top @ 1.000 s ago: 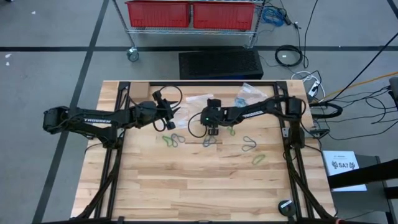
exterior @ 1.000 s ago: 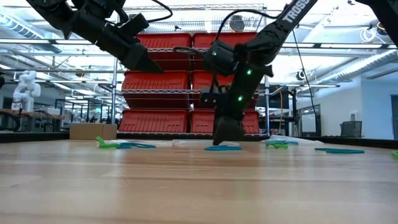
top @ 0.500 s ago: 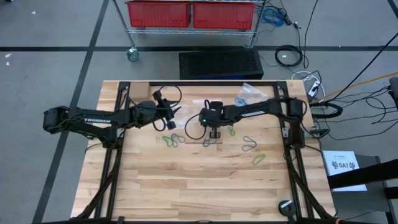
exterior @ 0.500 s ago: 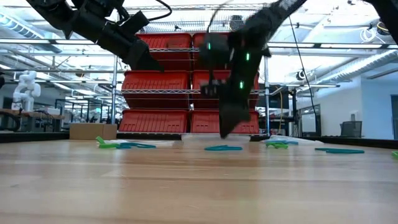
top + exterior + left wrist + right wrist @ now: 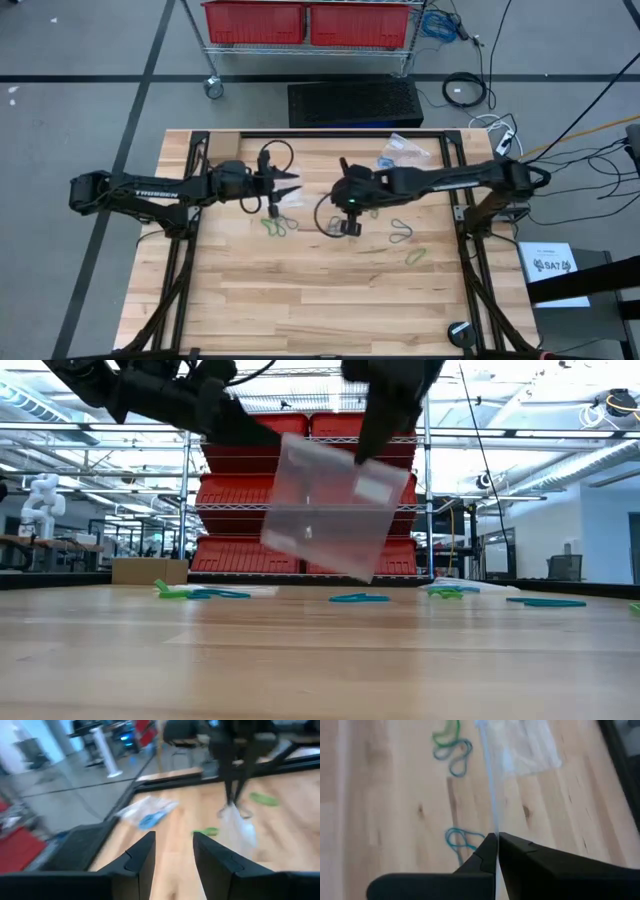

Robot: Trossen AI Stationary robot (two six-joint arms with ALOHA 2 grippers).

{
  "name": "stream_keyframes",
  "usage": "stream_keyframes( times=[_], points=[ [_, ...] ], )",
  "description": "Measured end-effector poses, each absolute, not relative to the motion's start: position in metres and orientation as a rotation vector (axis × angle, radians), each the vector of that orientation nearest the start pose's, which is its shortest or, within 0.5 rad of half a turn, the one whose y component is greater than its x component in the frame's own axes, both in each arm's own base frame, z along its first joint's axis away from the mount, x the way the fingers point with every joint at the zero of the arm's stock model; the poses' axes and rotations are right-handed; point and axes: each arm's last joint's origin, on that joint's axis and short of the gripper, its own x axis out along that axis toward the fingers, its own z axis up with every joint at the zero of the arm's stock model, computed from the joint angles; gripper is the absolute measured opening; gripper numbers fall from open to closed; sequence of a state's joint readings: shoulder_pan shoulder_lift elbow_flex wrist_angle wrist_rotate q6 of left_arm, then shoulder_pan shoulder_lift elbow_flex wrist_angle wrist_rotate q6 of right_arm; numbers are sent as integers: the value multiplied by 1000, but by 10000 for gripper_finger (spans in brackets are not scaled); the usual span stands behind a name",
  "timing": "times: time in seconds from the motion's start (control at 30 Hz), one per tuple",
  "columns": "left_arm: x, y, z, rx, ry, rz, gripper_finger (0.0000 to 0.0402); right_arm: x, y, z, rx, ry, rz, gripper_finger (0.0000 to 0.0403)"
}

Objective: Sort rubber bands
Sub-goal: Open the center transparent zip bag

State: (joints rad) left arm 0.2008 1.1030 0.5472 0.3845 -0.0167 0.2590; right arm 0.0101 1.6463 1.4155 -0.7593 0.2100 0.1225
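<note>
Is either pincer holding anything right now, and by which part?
The right pincer is shut on a clear plastic bag, pinching its top edge so it hangs above the table. The left pincer is open, holding nothing.

I'm looking into a robotics lab: wire shelving stacked with red bins, cables across grey floor, white humanoid robot behind.
</note>
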Motion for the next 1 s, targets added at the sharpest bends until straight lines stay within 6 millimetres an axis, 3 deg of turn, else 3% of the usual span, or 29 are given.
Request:
stream_keyframes(
  times=[0.27,0.43,1.0],
  points=[
    [233,43,244,186,171,56,185,325,8,320,-10,867,-261,0],
    [234,37,250,155,104,-7,207,325,8,320,-9,867,-257,0],
    [252,30,251,119,84,-55,207,327,9,321,-2,853,-223,0]
  ],
)
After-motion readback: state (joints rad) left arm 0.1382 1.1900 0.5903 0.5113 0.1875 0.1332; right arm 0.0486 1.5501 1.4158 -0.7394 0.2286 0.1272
